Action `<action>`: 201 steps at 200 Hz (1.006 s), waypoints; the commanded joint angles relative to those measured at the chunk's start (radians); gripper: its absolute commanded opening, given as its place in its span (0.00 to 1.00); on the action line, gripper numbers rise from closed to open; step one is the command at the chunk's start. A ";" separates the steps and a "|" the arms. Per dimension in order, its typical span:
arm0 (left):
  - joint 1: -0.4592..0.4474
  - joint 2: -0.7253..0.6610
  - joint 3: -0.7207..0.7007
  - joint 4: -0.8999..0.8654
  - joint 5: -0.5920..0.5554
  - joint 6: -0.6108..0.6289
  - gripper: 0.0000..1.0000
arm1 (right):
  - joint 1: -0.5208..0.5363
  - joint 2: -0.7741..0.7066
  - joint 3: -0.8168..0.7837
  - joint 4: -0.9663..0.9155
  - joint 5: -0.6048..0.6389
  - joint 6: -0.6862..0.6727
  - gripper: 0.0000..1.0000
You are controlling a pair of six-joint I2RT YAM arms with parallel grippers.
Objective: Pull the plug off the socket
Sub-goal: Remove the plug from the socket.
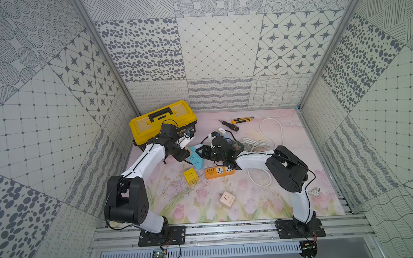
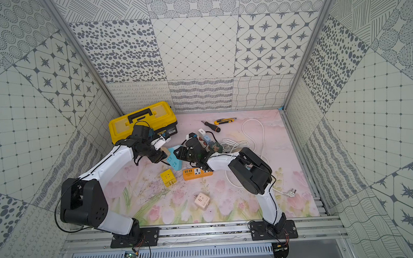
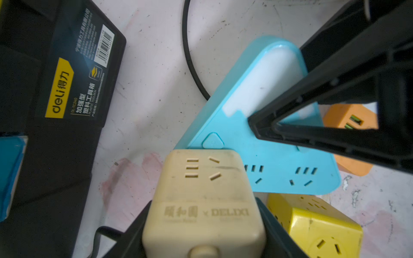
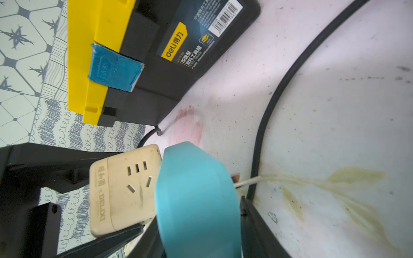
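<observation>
The plug (image 3: 205,201) is a cream cube adapter marked DELIXI. It sits against the face of the socket (image 3: 257,134), a light blue triangular power strip, and no gap shows between them. My left gripper (image 3: 204,230) is shut on the plug's sides. My right gripper (image 4: 196,234) is shut on the socket (image 4: 196,201) across its thickness, with the plug (image 4: 125,187) beside it. In both top views the two grippers meet at the socket (image 1: 197,159) (image 2: 174,161), left of the mat's centre. The plug's prongs are hidden.
A yellow toolbox (image 1: 162,122) stands just behind my left gripper. A yellow cube adapter (image 1: 190,176) and an orange power strip (image 1: 218,172) lie just in front of the socket. A cream adapter (image 1: 227,198) lies nearer. White cable (image 1: 271,131), a screwdriver (image 1: 228,125) and a utility knife (image 1: 242,120) lie at the back right.
</observation>
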 commanded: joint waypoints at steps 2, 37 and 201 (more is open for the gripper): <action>-0.017 -0.004 0.051 -0.105 0.390 -0.063 0.00 | -0.025 0.102 -0.021 -0.233 0.192 -0.025 0.00; 0.022 -0.016 0.071 -0.083 0.480 -0.071 0.00 | -0.025 0.101 -0.032 -0.228 0.203 -0.031 0.00; 0.058 -0.041 0.023 -0.040 0.675 -0.204 0.00 | -0.041 0.120 -0.051 -0.205 0.224 -0.012 0.00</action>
